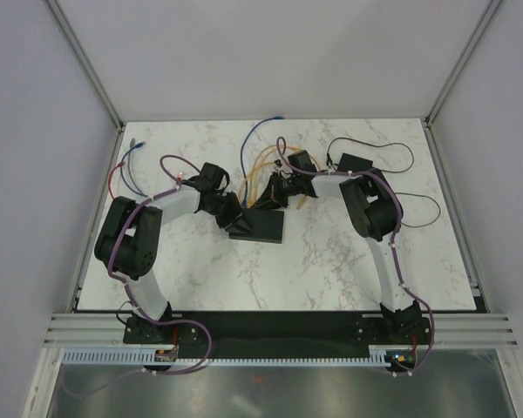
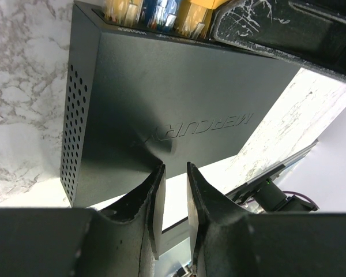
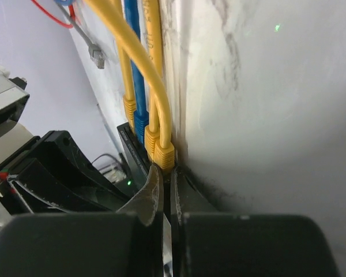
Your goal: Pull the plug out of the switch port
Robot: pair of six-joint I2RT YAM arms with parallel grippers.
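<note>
The switch is a flat black box on the marble table; it fills the left wrist view. Three yellow plugs and a blue plug sit in its ports. My left gripper rests at the switch's left end, its tips at the box's near edge, nearly shut with only a narrow slit and nothing between. My right gripper is at the port edge. In the right wrist view it is fully shut just in front of the base of the nearest yellow plug, which is still seated in the switch.
Yellow cables and a blue cable run back from the ports. A small black adapter block with a thin black cord lies at the back right. Loose red and blue cables lie at the back left. Frame walls surround the table.
</note>
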